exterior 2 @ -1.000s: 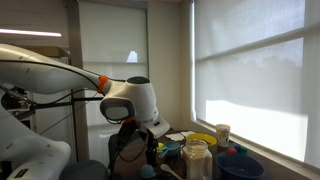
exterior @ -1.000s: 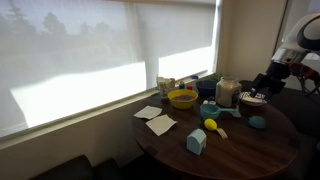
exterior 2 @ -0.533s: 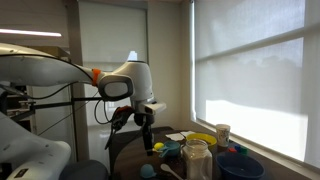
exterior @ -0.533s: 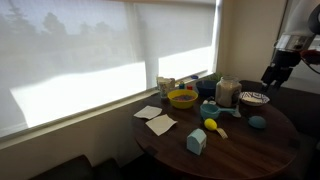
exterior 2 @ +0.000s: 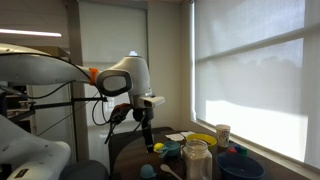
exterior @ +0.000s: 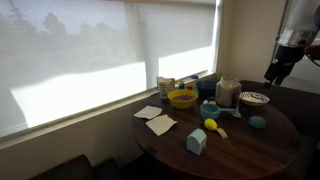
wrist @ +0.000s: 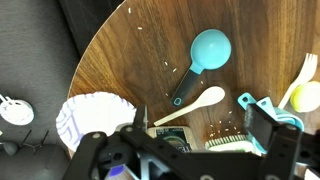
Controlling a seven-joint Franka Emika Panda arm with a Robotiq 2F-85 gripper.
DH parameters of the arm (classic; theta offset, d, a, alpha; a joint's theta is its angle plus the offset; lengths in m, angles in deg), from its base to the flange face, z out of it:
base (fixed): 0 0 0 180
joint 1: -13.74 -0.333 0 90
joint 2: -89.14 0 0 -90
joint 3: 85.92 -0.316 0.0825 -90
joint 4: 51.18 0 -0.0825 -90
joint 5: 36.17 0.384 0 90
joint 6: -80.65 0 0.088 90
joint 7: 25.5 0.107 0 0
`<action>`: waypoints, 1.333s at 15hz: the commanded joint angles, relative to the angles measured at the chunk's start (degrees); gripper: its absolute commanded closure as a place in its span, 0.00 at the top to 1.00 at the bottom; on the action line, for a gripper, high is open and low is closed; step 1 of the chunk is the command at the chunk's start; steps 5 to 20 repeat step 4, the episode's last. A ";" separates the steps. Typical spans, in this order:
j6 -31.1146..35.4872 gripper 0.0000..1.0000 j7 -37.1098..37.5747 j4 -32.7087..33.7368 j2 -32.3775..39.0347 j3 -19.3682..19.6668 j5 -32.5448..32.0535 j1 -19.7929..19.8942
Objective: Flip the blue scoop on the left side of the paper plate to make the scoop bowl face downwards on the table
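The blue scoop (wrist: 208, 50) lies on the dark round table (wrist: 130, 55), its dark handle pointing toward the gripper. In the wrist view its bowl shows as a smooth round teal disc, and I cannot tell which way it faces. It also shows as a small blue mound in an exterior view (exterior: 257, 122). The white fluted paper plate (wrist: 88, 118) sits beside it and also shows in an exterior view (exterior: 254, 98). My gripper (wrist: 200, 125) is open and empty, raised well above the table in both exterior views (exterior: 271, 74) (exterior 2: 147, 138).
A pale wooden spoon (wrist: 192, 104) lies next to the scoop handle. A yellow bowl (exterior: 182, 98), a jar (exterior: 228, 92), a teal cup (exterior: 210, 108), a yellow round object (exterior: 211, 125), a blue box (exterior: 196, 141) and white napkins (exterior: 158, 120) crowd the table. Crumbs are scattered on the wood.
The arm has lifted up and away from the table near the paper plate. The gripper now hangs higher, empty.
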 commanded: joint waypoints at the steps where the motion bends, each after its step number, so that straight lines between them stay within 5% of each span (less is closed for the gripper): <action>1: -0.40 1.00 0.22 0.17 0.03 0.54 -0.22 -0.47; 20: -0.54 1.00 0.19 0.18 0.03 0.77 -0.18 -0.49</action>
